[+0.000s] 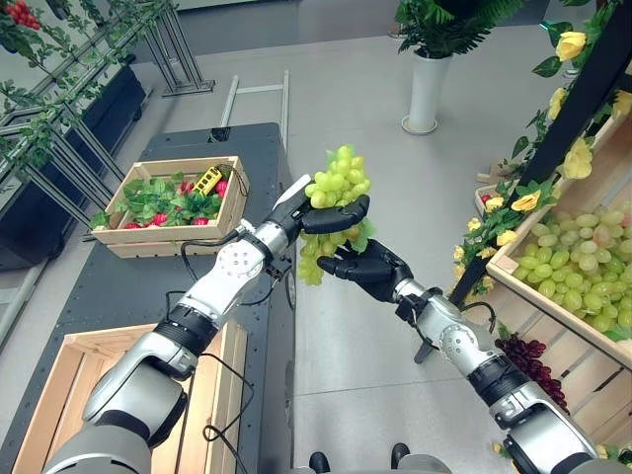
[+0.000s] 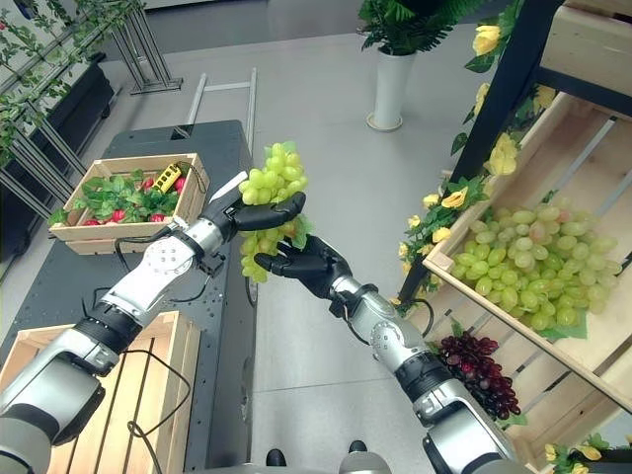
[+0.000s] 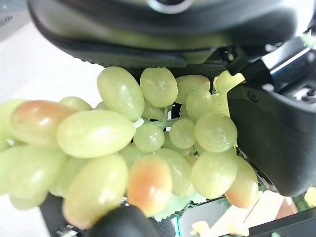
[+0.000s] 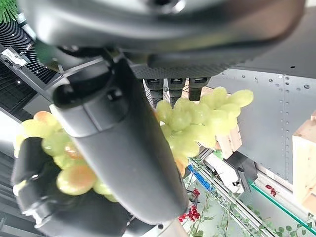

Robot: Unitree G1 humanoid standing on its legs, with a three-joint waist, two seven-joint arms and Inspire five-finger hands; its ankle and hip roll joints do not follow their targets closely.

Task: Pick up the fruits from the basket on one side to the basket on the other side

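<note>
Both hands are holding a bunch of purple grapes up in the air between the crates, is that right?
Not quite: the grapes held in the left hand alone are green, as the left eye view shows. The right hand is still open.

a white vase (image 1: 428,92) with a green plant (image 1: 449,22) stands on the floor.

Left hand (image 1: 331,214) curled, right hand (image 1: 363,267) open, touching

No text, label, number or sign can be read on anything in these views.
</note>
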